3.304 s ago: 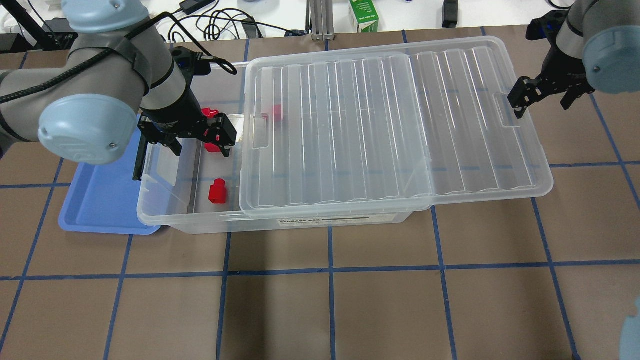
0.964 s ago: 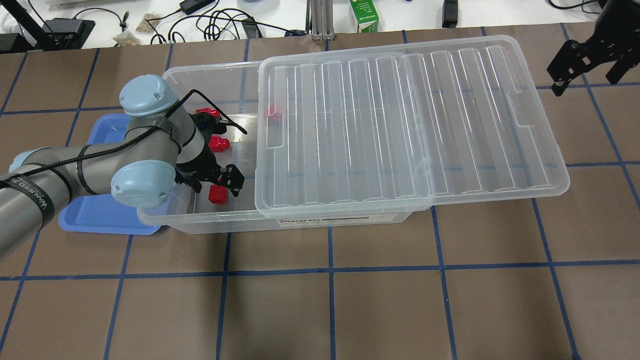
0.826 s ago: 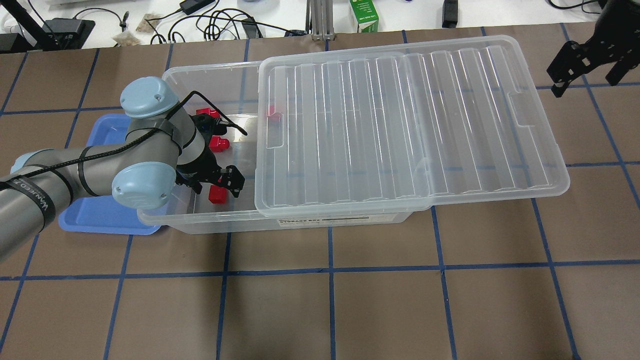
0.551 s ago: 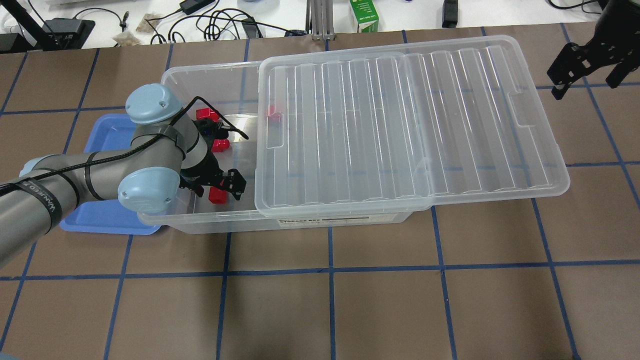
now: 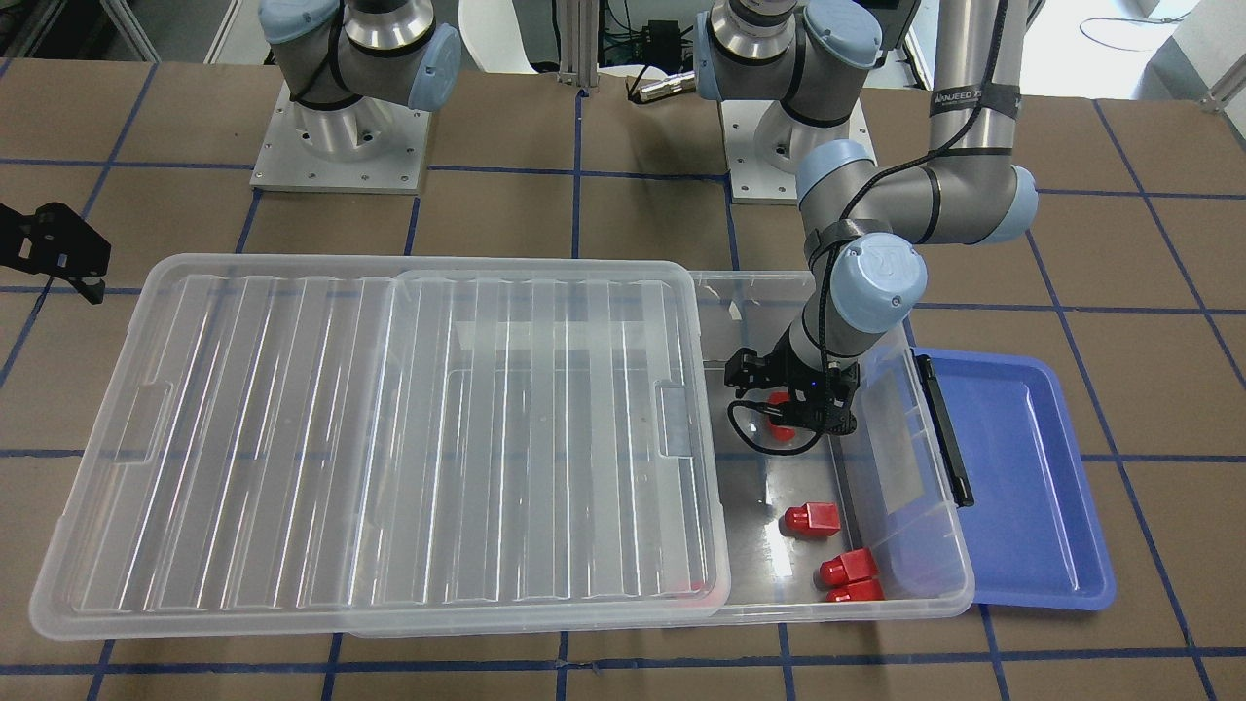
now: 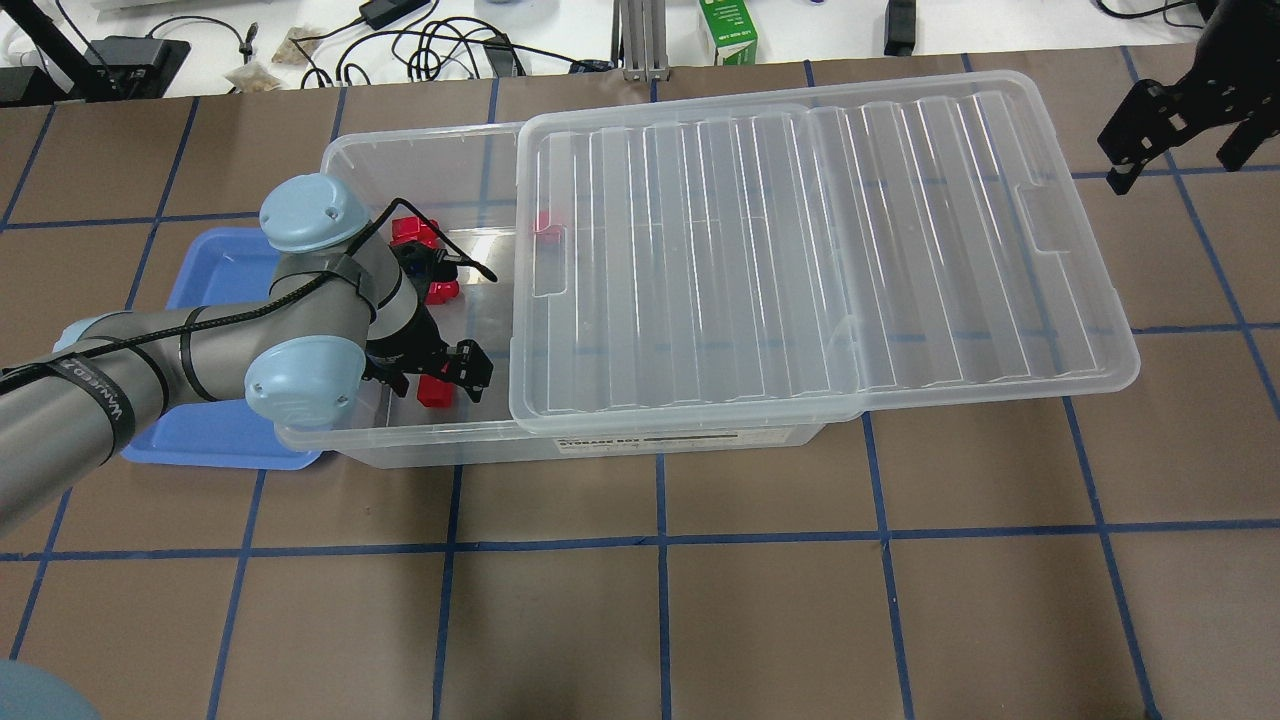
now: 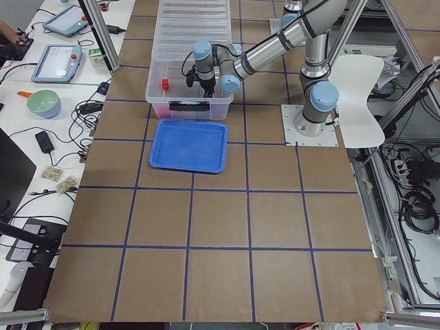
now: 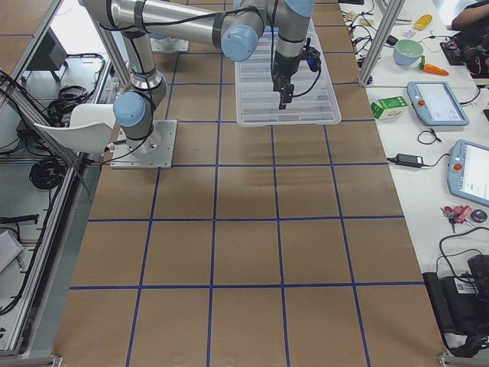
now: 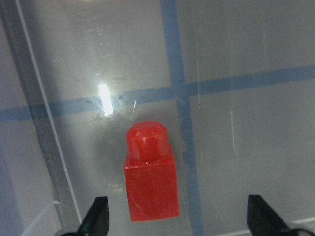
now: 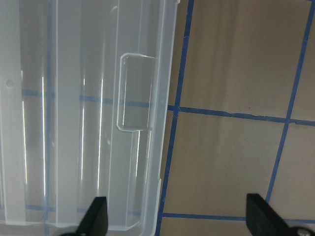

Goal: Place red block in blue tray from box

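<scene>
The clear box (image 6: 400,445) has its ribbed lid (image 6: 800,250) slid toward my right, so its left end is open. My left gripper (image 6: 432,380) is open and low inside that open end. A red block (image 9: 150,182) lies on the box floor between its fingers (image 9: 97,216), untouched; it also shows from above (image 6: 436,393). Two more red blocks (image 6: 441,290) (image 6: 405,230) lie further back, and another (image 6: 546,225) shows under the lid edge. The blue tray (image 6: 200,440) sits just left of the box and holds nothing. My right gripper (image 6: 1170,140) is open and empty past the lid's far right end.
The box's black latch (image 5: 942,428) is on the short wall between my left gripper and the blue tray (image 5: 1022,467). The lid (image 5: 370,438) overhangs the box on my right. Cables and a green carton (image 6: 728,35) lie on the white bench beyond the table.
My left arm has come down into the open end of the box and settled over the nearest red block. The lid has slid a little to the right. My right gripper has pulled back right.
</scene>
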Tool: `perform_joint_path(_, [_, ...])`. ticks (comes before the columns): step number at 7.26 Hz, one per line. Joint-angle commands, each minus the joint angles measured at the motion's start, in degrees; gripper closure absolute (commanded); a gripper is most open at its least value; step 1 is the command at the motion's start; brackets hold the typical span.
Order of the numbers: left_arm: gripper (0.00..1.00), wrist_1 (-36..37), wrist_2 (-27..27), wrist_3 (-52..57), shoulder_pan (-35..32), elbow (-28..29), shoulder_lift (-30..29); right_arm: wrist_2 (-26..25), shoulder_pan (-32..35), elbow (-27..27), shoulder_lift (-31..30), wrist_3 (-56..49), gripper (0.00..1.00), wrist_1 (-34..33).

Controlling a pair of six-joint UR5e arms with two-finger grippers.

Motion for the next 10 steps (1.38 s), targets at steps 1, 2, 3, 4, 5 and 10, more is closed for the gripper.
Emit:
perform_joint_path(1, [0.41,0.0,0.1,-0.2,0.7,-0.2,-0.6,0.0,0.0,0.2,-0.1,0.0,0.00,0.0])
perform_joint_path(2, [0.67,0.1,0.0,-2.3,0.7,0.0,-0.5,0.0,0.0,0.5,0.0,0.0,0.00,-0.1])
perform_joint_path(3, [0.83,0.1,-0.1,-5.0,0.5,0.0,-0.7,0.0,0.0,0.5,0.0,0.0,0.00,-0.1])
perform_joint_path(4, [0.88,0.1,0.0,-5.0,0.5,0.5,-0.4,0.0,0.0,0.6,0.0,0.0,0.00,0.0])
perform_joint_path(5, [0.90,0.1,0.3,-4.9,0.5,0.7,0.7,0.0,0.0,0.5,0.0,0.0,0.00,-0.1])
perform_joint_path(10, [0.88,-20.4,0.0,-5.2,-0.3,11.4,9.1,0.0,-0.1,0.7,0.2,0.0,0.00,0.0])
